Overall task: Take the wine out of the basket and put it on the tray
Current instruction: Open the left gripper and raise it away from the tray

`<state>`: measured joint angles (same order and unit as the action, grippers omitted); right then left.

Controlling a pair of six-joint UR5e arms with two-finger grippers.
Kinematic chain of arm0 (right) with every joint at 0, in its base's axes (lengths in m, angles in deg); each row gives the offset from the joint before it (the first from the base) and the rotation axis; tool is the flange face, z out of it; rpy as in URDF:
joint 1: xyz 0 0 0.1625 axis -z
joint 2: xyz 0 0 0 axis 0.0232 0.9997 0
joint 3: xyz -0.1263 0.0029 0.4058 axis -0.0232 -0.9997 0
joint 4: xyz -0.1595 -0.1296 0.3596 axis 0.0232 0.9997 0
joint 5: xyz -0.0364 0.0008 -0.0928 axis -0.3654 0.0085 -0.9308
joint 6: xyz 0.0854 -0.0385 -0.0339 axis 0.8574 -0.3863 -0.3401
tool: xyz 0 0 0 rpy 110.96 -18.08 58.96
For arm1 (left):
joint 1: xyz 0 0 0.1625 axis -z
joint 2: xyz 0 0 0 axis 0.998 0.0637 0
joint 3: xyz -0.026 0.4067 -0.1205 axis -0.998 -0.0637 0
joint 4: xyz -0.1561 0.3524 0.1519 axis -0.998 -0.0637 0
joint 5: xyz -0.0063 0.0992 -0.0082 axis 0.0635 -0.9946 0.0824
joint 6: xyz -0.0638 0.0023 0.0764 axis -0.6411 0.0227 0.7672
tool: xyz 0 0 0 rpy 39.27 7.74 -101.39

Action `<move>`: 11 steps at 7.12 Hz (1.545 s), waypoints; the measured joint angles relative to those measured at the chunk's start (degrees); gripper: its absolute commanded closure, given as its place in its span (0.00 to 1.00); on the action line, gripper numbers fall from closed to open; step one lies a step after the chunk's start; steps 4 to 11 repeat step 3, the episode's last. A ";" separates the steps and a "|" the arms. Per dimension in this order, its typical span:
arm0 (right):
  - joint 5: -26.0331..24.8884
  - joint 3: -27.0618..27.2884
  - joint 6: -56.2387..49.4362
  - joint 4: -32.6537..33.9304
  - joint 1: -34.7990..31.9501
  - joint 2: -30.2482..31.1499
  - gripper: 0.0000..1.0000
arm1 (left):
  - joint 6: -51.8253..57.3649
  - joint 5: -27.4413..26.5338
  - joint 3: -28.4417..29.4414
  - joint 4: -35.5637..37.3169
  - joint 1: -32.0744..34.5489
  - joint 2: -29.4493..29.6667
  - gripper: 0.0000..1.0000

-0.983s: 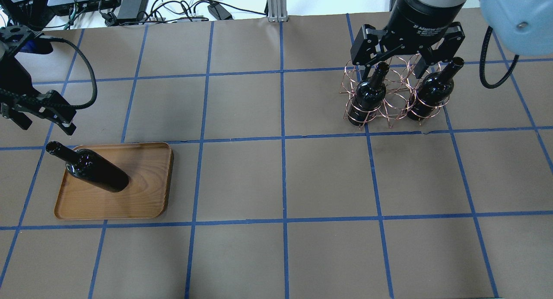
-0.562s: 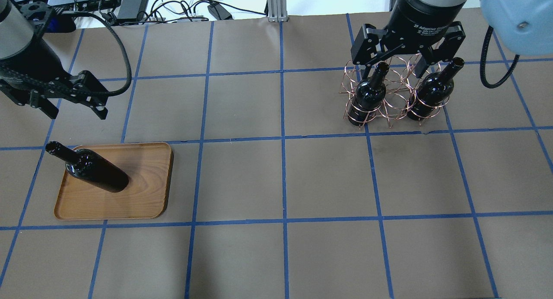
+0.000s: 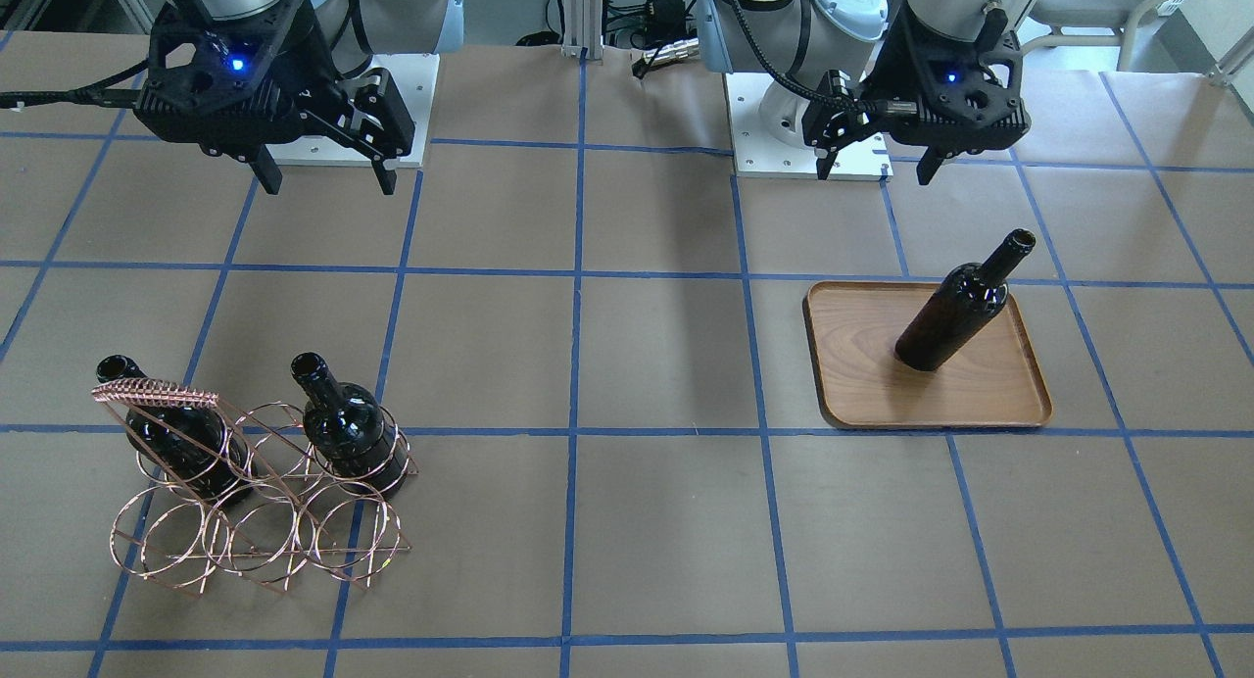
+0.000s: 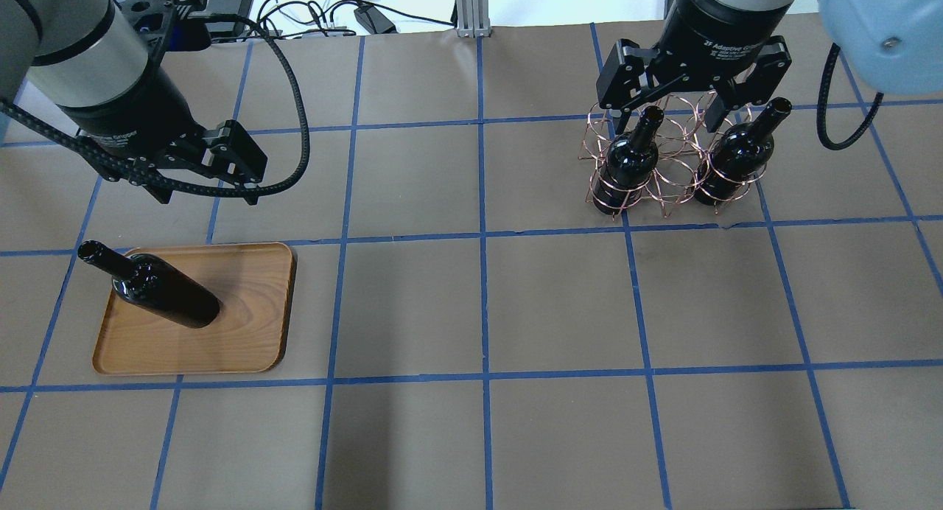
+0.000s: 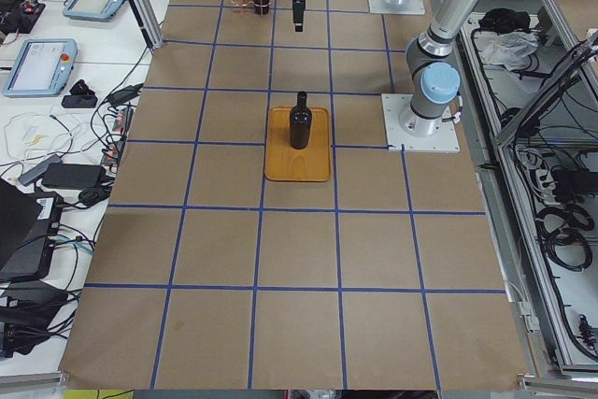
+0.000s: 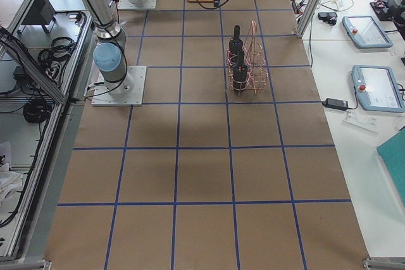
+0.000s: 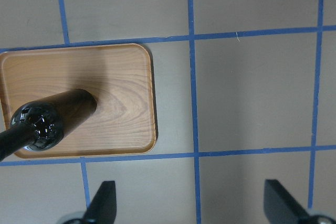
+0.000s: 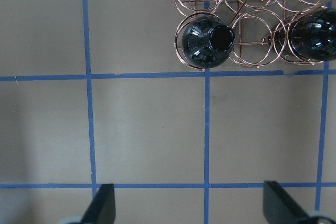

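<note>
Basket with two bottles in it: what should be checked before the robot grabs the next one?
1. Right gripper open and empty: ok.
2. Left gripper open and empty: ok.
3. Both bottles upright in the basket: ok.
4. Right gripper lined up over a bottle: not ok; its wrist view shows bare table between the fingers.
5. Bare room on the tray beside the placed bottle: ok.
6. Handle clear of the bottle beside it: cannot tell.

Overhead opposite front, wrist views downward, tray (image 4: 252, 327) shared
</note>
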<state>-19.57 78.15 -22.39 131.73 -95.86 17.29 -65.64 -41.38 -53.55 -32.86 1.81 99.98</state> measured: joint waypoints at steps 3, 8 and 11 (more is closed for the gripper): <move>0.10 0.00 0.03 0.06 -0.01 0.00 0.00 | 0.28 0.00 -0.13 -0.03 0.57 -0.25 0.00; 0.10 0.00 0.03 0.06 -0.01 0.00 0.00 | 0.28 0.00 -0.13 -0.03 0.57 -0.25 0.00; 0.10 0.00 0.03 0.06 -0.01 0.00 0.00 | 0.28 0.00 -0.13 -0.03 0.57 -0.25 0.00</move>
